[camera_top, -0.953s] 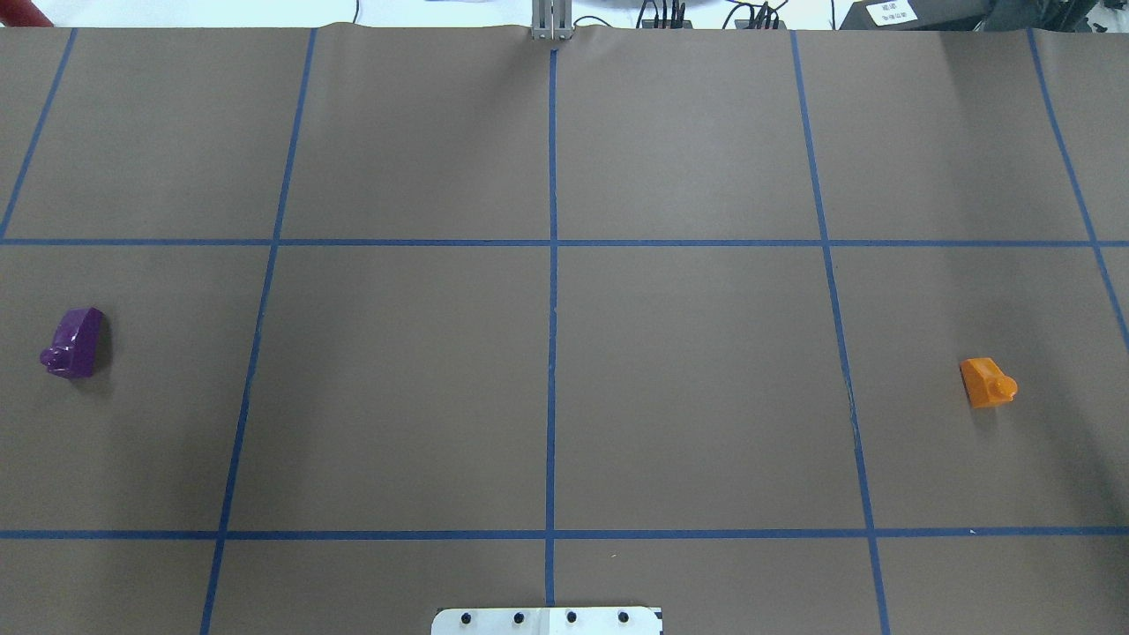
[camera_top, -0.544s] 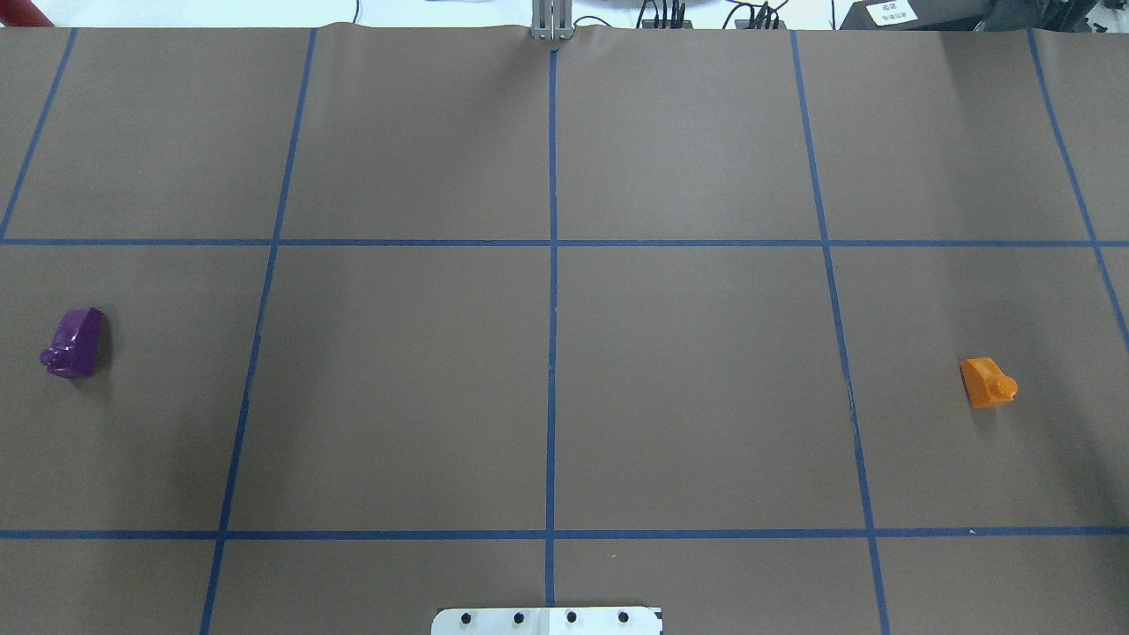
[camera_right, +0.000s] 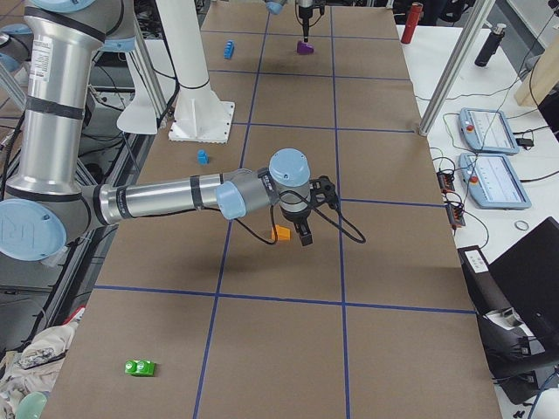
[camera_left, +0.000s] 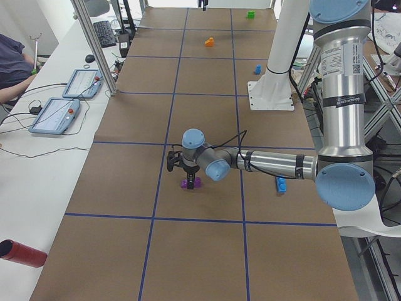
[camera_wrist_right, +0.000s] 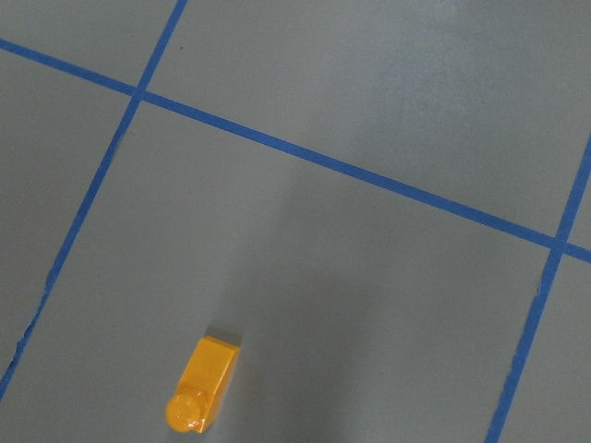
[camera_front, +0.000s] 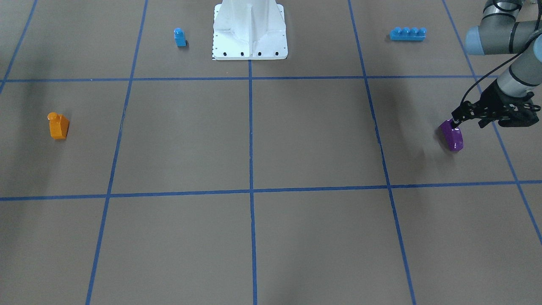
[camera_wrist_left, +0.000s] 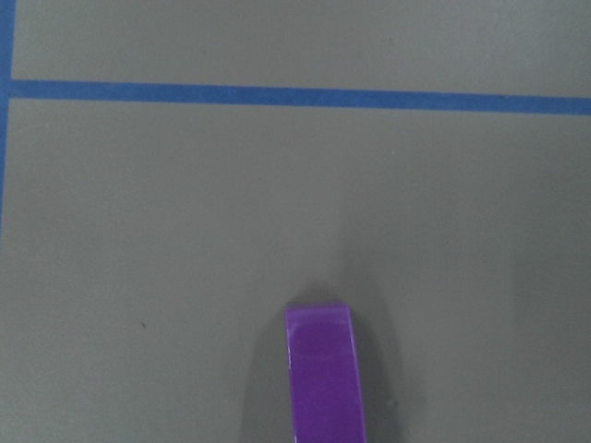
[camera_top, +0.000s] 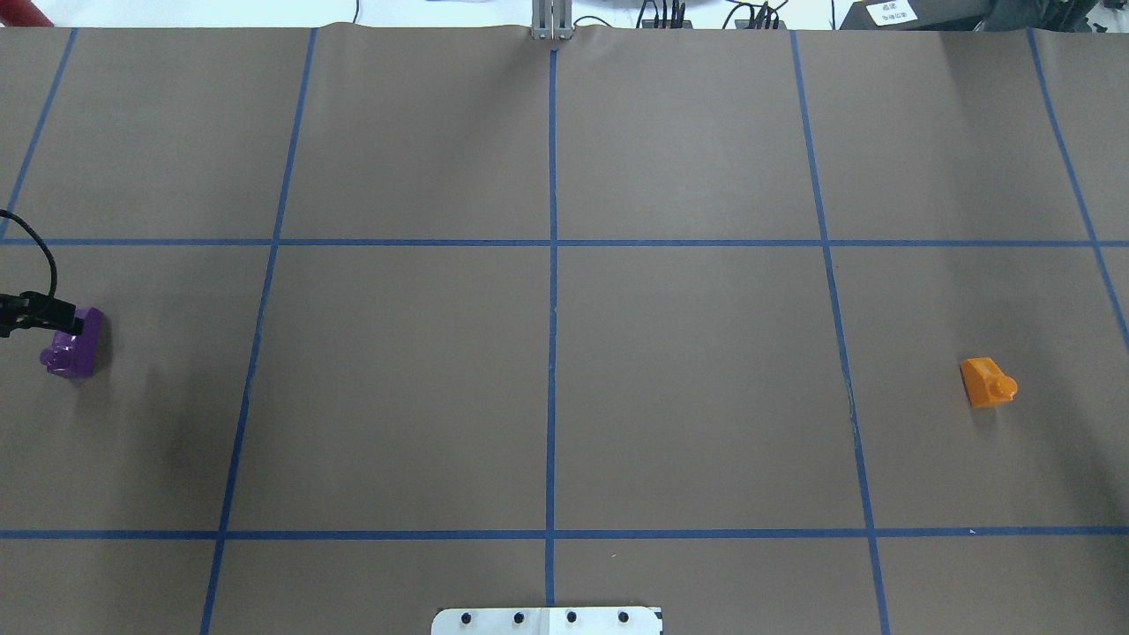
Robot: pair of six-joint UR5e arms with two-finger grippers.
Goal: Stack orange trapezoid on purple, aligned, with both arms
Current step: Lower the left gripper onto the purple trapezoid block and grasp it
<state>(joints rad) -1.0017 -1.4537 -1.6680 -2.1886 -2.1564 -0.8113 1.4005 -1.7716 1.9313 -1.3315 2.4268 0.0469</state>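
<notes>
The orange trapezoid (camera_front: pixel 58 126) lies on the brown table at the robot's right; it also shows in the overhead view (camera_top: pixel 986 382) and in the right wrist view (camera_wrist_right: pixel 203 383). The purple brick (camera_front: pixel 452 137) lies at the robot's left, also seen in the overhead view (camera_top: pixel 72 348) and in the left wrist view (camera_wrist_left: pixel 323 369). My left gripper (camera_front: pixel 467 123) hangs low right over the purple brick's near end, fingers apart, holding nothing. My right gripper (camera_right: pixel 301 229) hovers above the orange trapezoid (camera_right: pixel 281 233); it is open.
A small blue single-stud brick (camera_front: pixel 180 37) and a long blue four-stud brick (camera_front: pixel 407 34) lie on either side of the white pedestal (camera_front: pixel 250 34). A green brick (camera_right: pixel 140 367) lies near the table's right end. Blue tape lines divide the table.
My left gripper has come into the overhead view from the left edge and now reaches over the purple brick. Both bricks lie where they were.
</notes>
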